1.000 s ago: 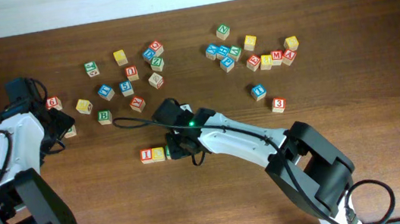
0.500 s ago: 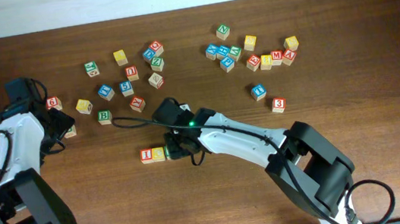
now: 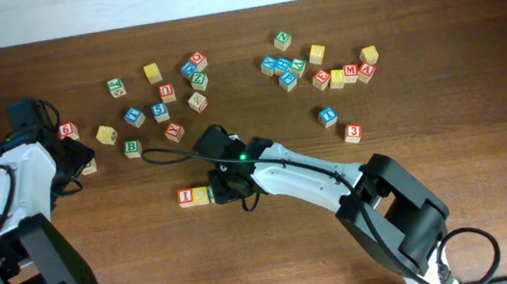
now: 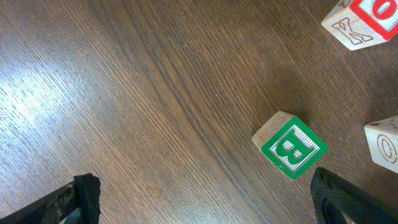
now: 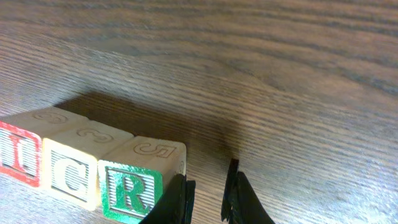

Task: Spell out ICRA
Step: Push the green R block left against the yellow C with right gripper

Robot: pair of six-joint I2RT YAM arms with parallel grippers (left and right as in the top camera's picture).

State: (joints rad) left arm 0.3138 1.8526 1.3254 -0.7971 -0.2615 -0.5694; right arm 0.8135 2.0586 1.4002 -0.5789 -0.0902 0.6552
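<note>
Overhead: I cube (image 3: 186,197) and C cube (image 3: 202,195) in a row, right gripper (image 3: 225,189) at its right end, A cube (image 3: 366,72) well apart among the scatter; left wrist: left gripper (image 4: 208,196) spread wide, empty, near B cube (image 4: 289,149); right wrist: jaws nearly closed on nothing just beside R cube (image 5: 134,180), which touches C, so lift straight up without nudging R.

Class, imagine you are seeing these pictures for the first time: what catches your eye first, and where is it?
A neat row of cubes, I, C, R, sits near the middle of the table, the shut right end effector right beside the R. Loose cubes lie scattered farther back. At the left, the open left end effector hangs over a green B.
</note>
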